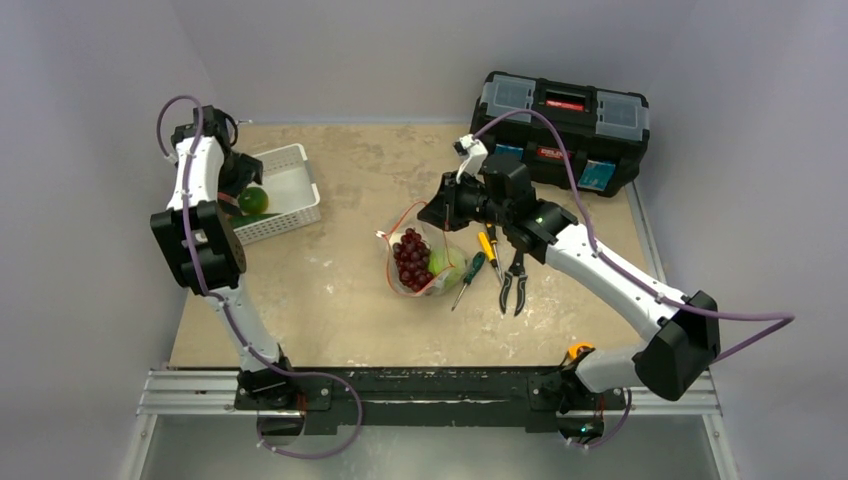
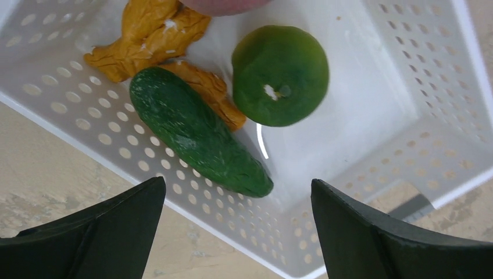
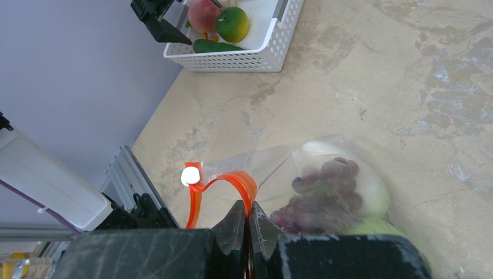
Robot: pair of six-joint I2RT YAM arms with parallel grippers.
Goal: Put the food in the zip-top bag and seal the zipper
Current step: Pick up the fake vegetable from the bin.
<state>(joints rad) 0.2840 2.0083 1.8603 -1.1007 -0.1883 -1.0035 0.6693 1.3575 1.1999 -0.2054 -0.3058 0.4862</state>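
Left wrist view: our open left hand [image 2: 237,195] should straddle the cucumber [image 2: 195,131] mid-length while our right hand [image 3: 247,218] pinches the zipper [image 3: 231,179].

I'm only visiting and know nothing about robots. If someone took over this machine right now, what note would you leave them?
Left gripper: open, above the white slotted plastic basket, holding nothing.
Right gripper: shut on the orange-red zipper strip of the clear plastic bag, mid-table.
Done: the dark red grape bunch and a pale green piece are in the bag.
To do: bag the dark green cucumber, green round fruit and pink-red peach from the basket, then seal the zipper.
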